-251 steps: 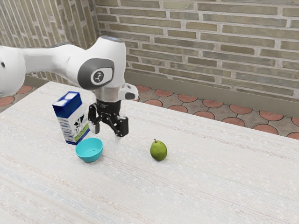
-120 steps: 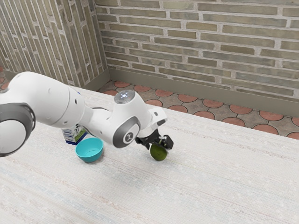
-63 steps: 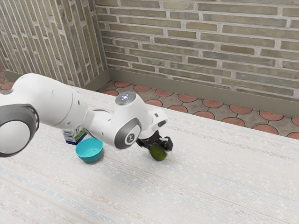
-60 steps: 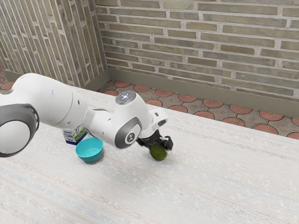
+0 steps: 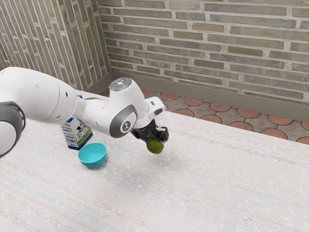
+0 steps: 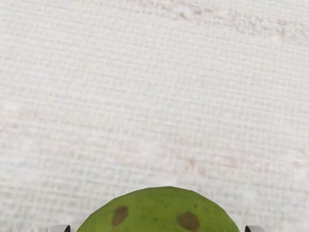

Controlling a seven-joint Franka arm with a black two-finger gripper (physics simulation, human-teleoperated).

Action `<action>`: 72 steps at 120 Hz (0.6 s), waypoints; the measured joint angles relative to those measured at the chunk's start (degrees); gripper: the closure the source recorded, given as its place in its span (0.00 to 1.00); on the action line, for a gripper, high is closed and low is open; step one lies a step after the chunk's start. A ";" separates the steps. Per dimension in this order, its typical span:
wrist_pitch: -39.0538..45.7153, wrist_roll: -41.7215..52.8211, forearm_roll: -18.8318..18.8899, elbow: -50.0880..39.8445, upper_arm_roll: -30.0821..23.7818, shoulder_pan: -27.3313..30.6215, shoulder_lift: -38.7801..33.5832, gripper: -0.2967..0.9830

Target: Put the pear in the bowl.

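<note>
Spotted green and plain turquoise over streaked off-white.
The rounded green pear has brown spots; the round, smooth bowl at lower left is turquoise, the boxy carton blue and white with green, its black-and-white patch perhaps a cow. Black two-finger gripper, white-and-grey jointed arm, tan brick wall, faint pinkish streaks on the flat tabletop.

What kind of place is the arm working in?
Perhaps a patio or rustic kitchen mock-up: a brick wall, reddish round floor tiles and a pale table bearing a milk carton.
</note>
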 joint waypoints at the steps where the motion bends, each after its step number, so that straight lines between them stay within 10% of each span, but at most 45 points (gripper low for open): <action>1: -0.47 -0.01 0.01 -0.04 0.41 -0.02 -0.16 0.47; 72: -21.32 2.83 2.57 -2.90 19.08 0.90 -6.46 0.47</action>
